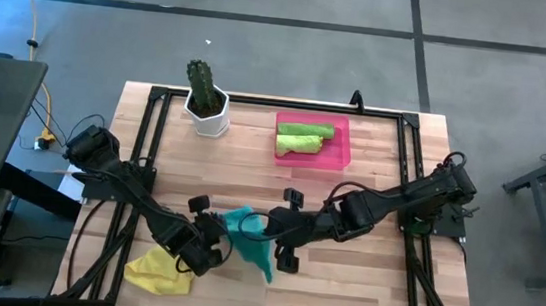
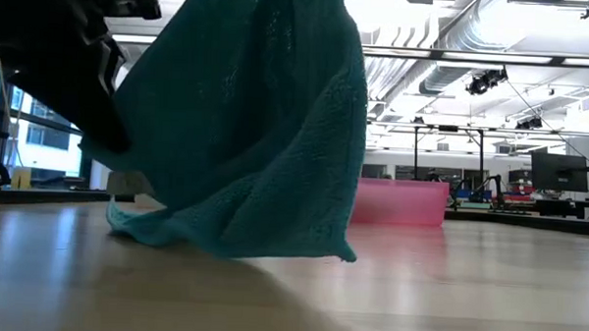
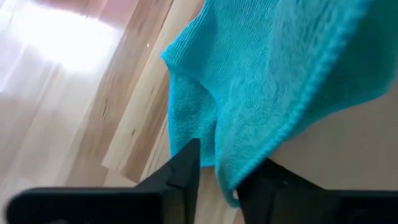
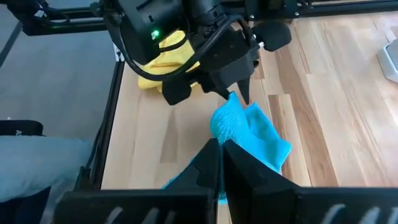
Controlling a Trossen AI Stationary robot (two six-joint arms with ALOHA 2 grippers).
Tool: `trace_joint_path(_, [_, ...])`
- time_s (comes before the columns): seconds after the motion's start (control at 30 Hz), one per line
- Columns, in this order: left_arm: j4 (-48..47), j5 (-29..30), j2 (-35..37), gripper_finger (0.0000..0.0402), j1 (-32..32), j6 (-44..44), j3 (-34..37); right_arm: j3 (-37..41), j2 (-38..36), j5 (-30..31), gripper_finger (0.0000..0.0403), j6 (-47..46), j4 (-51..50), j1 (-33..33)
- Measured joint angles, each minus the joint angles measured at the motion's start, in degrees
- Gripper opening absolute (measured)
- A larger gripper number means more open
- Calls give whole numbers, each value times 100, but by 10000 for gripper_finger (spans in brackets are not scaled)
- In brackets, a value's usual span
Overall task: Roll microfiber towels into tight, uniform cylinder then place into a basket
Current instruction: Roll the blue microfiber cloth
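Where both pincers meet, teal towel [image 1: 250, 236] hangs between.

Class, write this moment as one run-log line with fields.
left gripper: closing on teal towel | right gripper: pinching teal towel | basket: two green rolls | yellow towel: waiting

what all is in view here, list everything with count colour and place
teal towel: one, teal blue, lifted at the table's front middle, lower edge on the wood, held by the right arm
yellow towel: one, yellow, crumpled at the front left corner
green towels: two, lime green, rolled, in the basket
basket: one, pink, back of the table
cactus pot: one, white, green cactus, back left
table: one, light wood
left end effector: dark, closing on the teal towel
right end effector: dark, shut on the teal towel
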State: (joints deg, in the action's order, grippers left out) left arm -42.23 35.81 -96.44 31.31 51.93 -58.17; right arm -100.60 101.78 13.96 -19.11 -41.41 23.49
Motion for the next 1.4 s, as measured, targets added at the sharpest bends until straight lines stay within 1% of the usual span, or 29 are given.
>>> trace_joint_path(0.13, [-14, -3, 0, 14, 2, -242, -28, 0, 0, 1, 2, 13, -48, -1])
trace_joint_path(0.2, [-111, -29, 17, 7, 2, -384, -114, 0, 0, 3, 2, 136, -145, -1])
trace_joint_path(0.3, [-542, 10, 88, 12, 31, -551, -394, 0, 0, 15, 2, 617, -357, 33])
trace_joint_path(0.4, [-1602, 136, 144, 5, 90, -606, -868, 0, -4, 17, 2, 1159, -476, 100])
trace_joint_path(0.5, [-2582, 358, 168, 3, 113, -491, -1468, 2, -127, 109, 2, 1458, -508, 171])
trace_joint_path(0.57, [-3424, 533, 181, 4, 165, -360, -1893, 2, -272, 355, 2, 1535, -563, 200])
trace_joint_path(0.7, [-4709, 950, 201, 1, 188, -215, -2745, 2, -640, 1084, 2, 1786, -780, 240])
trace_joint_path(0.73, [-4766, 1087, 201, 1, 187, -227, -2944, 2, -724, 1285, 2, 1920, -835, 240])
trace_joint_path(0.87, [-4714, 1689, 334, 1, 115, -975, -3468, 2, -996, 2190, 2, 2704, -901, 198])
trace_joint_path(0.97, [-4768, 2122, 351, 1, -19, -1264, -3802, 2, -1062, 2509, 2, 3163, -1042, 106])
trace_joint_path(1.03, [-4770, 2240, 360, 1, -80, -1425, -3960, 2, -1071, 2451, 2, 3059, -1264, 35])
trace_joint_path(1.17, [-4779, 2494, 406, 0, -243, -1705, -4107, 8, -1071, 1461, 2, 2719, -2090, -134])
trace_joint_path(1.23, [-4773, 2415, 383, 0, -341, -1882, -4120, 20, -1071, 1344, 2, 2493, -2397, -182])
trace_joint_path(1.3, [-4778, 2356, 392, 0, -456, -2035, -4136, 20, -1071, 1678, 2, 2262, -2569, -201])
trace_joint_path(1.4, [-4779, 2355, 391, 0, -688, -2187, -4137, 20, -1071, 2626, 2, 2212, -2706, -252])
